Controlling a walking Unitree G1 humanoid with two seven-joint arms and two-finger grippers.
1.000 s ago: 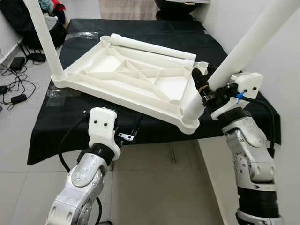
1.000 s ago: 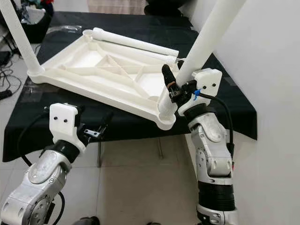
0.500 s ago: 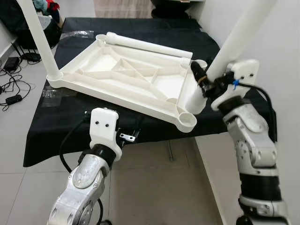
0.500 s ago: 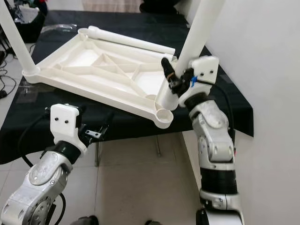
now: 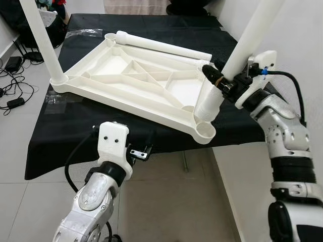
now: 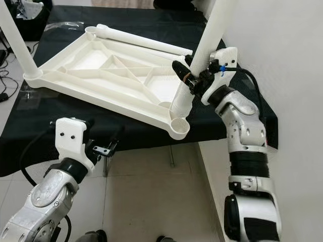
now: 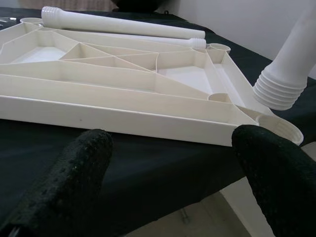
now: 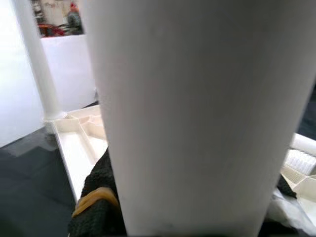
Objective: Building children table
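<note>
An upside-down white tabletop (image 5: 136,83) lies on the black-covered table (image 5: 75,126). One white leg (image 5: 44,40) stands in its left near corner. A second leg (image 5: 161,46) lies loose along its far edge. My right gripper (image 5: 221,83) is shut on a third leg (image 5: 242,45), held nearly upright. That leg's ribbed end (image 7: 281,91) hangs just above and behind the near right corner socket (image 5: 206,132), apart from it. My left gripper (image 7: 173,163) stands open below the table's front edge, with nothing between its fingers (image 7: 74,173).
A white wall (image 5: 303,50) rises close on the right, beside my right arm. Cables (image 5: 12,93) lie on the tiled floor at the left. The black cloth hangs over the table's front edge.
My right gripper has tilted the leg more upright. Its lower end has lifted off the corner socket and now hangs just behind it. The left arm has stayed put.
</note>
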